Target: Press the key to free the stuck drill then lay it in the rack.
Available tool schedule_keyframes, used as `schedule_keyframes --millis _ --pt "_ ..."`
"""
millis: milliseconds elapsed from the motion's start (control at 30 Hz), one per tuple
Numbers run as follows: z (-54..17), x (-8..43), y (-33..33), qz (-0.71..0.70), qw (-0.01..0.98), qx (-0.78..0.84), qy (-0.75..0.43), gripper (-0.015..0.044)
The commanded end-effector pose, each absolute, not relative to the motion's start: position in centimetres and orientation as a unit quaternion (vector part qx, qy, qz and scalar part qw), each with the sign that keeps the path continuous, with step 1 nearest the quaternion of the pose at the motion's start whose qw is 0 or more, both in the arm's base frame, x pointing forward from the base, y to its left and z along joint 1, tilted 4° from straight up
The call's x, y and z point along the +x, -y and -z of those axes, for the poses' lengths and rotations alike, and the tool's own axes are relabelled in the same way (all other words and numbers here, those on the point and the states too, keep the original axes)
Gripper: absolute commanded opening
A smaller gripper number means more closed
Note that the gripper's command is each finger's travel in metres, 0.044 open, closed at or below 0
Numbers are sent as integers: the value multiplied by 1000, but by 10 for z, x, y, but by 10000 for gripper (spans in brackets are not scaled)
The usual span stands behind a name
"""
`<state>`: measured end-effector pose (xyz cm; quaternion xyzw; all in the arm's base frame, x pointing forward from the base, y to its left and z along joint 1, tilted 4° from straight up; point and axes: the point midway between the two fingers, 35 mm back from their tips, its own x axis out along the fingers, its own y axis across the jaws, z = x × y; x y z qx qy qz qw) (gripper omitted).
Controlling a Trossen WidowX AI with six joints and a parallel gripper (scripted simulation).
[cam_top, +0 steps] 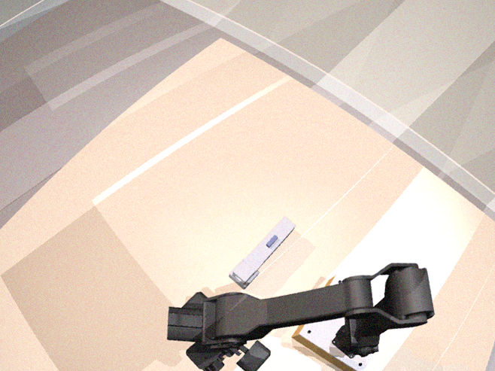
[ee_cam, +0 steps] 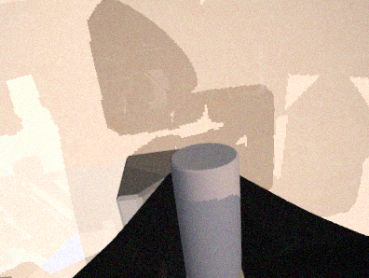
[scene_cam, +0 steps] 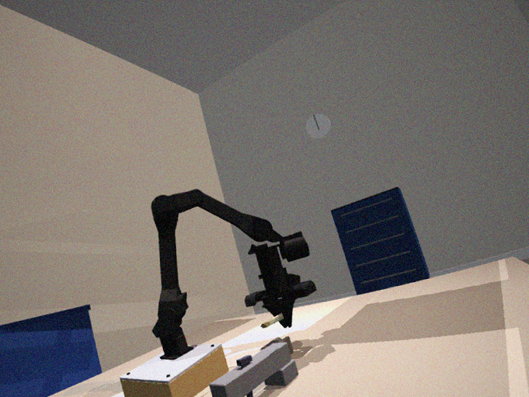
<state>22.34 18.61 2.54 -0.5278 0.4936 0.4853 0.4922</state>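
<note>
My gripper (scene_cam: 286, 320) (ee_cam: 197, 181) points down and is shut on the drill. The drill (scene_cam: 270, 321) (ee_cam: 206, 201) is a slim round rod, pale tan in the exterior view and grey in the wrist view. It sticks out from the fingers, above the table and out of the holder. The long grey holder (cam_top: 256, 256) (scene_cam: 254, 373) carries the key (cam_top: 272, 241) (scene_cam: 243, 360), a small dark blue block on its top. A dark-sided block (ee_cam: 146, 173) lies below the fingers, partly hidden by them; I cannot tell whether it is the rack. The arm hides the gripper tips in the top view.
The arm's base stands on a wooden box (cam_top: 327, 354) (scene_cam: 198, 380) with a white top, beside the holder. The arm reaches over the table (cam_top: 236, 166) (scene_cam: 428, 361) past the holder's end. Patchy shadows cross the tabletop. Blue cabinets stand beyond the table.
</note>
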Motion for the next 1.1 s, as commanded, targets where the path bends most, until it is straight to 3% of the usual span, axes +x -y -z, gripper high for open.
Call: schedule_keyframes --millis 0,1067 --pt "-24 216 -186 -485 493 -527 -495 0" --pt "13 212 -185 -485 492 -527 -495 0"
